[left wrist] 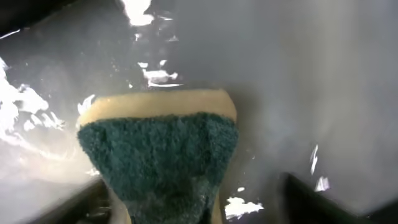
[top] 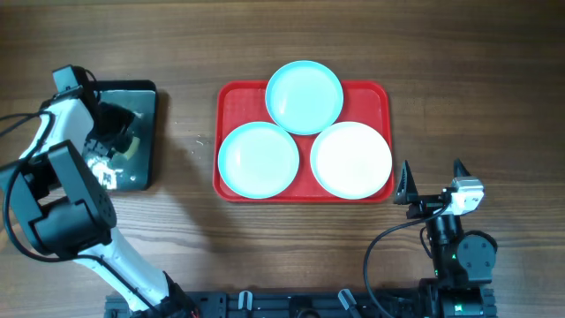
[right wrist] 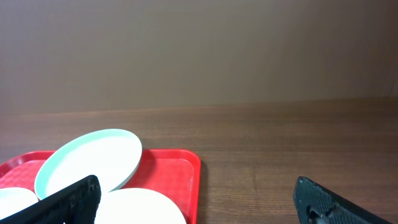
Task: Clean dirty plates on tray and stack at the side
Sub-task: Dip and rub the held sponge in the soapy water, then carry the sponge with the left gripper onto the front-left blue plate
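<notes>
1. Overhead: the red tray (top: 372, 99) sits at centre frame, its long axis running left to right. It carries all three plates: an upper aqua plate (top: 305, 97) overlapping the top rim, a lower-left aqua plate (top: 259, 160) and a white plate (top: 351, 159) at lower right. None is stacked at the side yet. The left end effector (top: 124, 137) hangs over a dark tray (top: 141, 95) near the left edge of the frame. The plates therefore lie to its right across bare worktop (top: 265, 247), with the lower-left aqua plate nearest. The right end effector (top: 432, 166), fingers apart and empty, sits just off the red tray's lower-right corner. The white plate lies up and to its left, so this arm is much the nearer to the plates.

2. Left wrist: a sponge (left wrist: 158, 149), yellow foam with a green scouring face, lies on the dark tray's glossy floor. Its long axis runs away from the camera, in line with the fingers. The jaws stand either side of it with a gap showing on the right, so it looks straddled and not clamped.

3. Right wrist: the fingers sit in the bottom corners, wide apart, with nothing between them. At lower left the upper aqua plate appears to lean on the white plate. The sponge probably needs gripping before any wiping can start.
</notes>
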### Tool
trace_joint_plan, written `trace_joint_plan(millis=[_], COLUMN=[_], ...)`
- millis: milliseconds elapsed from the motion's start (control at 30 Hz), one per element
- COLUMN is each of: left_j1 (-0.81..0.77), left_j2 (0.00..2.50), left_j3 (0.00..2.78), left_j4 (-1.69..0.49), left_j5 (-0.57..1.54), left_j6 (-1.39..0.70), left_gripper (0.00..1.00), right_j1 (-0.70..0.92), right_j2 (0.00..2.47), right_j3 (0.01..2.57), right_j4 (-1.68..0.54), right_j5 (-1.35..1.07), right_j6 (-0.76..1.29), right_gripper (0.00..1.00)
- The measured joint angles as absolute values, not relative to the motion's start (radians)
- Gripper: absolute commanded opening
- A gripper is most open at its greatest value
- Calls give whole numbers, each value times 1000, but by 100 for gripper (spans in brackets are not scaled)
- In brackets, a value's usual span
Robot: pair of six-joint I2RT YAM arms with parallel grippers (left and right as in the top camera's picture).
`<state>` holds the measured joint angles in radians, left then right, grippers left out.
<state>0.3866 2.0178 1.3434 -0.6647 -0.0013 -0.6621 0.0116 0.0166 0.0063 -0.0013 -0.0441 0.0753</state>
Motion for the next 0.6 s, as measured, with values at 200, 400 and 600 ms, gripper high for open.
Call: trace_joint_plan(millis=[200, 400, 600], left_j1=[387, 387, 387], left_j2=[2024, 1966, 1666], left_j3=[1340, 1327, 1323], left_j4=[-665, -705, -717], left_j5=[2, 2, 23], left_j6=[-660, -660, -661], left_gripper=[4, 4, 4], right_j1=[12, 12, 12], right_j2=[17, 17, 17], right_j3=[6, 6, 6], right_j4=[-1, -1, -1], right_j5=[-44, -44, -44], right_j6=[75, 75, 75], right_gripper=[100, 100, 100])
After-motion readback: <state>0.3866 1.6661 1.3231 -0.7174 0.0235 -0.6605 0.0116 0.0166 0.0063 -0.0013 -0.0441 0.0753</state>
